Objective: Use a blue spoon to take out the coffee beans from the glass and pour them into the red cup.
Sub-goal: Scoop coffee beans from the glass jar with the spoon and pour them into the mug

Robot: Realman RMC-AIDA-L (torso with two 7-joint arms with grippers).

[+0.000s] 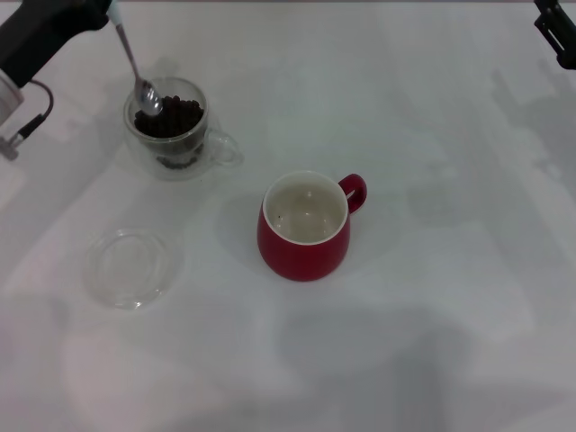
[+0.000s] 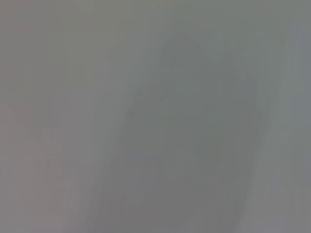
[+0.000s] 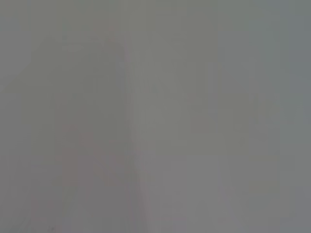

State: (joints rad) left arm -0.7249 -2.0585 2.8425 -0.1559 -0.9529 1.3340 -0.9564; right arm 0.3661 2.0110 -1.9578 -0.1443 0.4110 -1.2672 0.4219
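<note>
Jaws on the left arm (image 1: 90, 11) sit at the far left edge of the head view and stand nearly shut; the small teaspoon with the pale blue handle, thin metal neck and shiny silver bowl (image 1: 135, 67) runs up into that arm, so it appears to be carried there. Its bowl is tipped down into the clear double-walled glass cup with a side handle (image 1: 193, 153), at or just above the heap of tiny dark brown coffee beans (image 1: 175, 117) that fills the upper part of the glass. The rounded dark red mug with a white inside and a loop handle (image 1: 304, 247) stands upright nearer the middle of the pale desk (image 1: 432, 315), well apart from the glass, its inside almost bare apart from a speck or two. A flat clear round glass saucer (image 1: 129, 267) lies in front of the glass. The right arm (image 1: 558, 31) is parked at the far right corner, its jaws not in view; both wrist views show only blank grey.

The scooping step looks to be in hand. Next, the spoon probably needs to dig under the beans, rise level so nothing spills, travel across to the red mug and tip over its opening.
</note>
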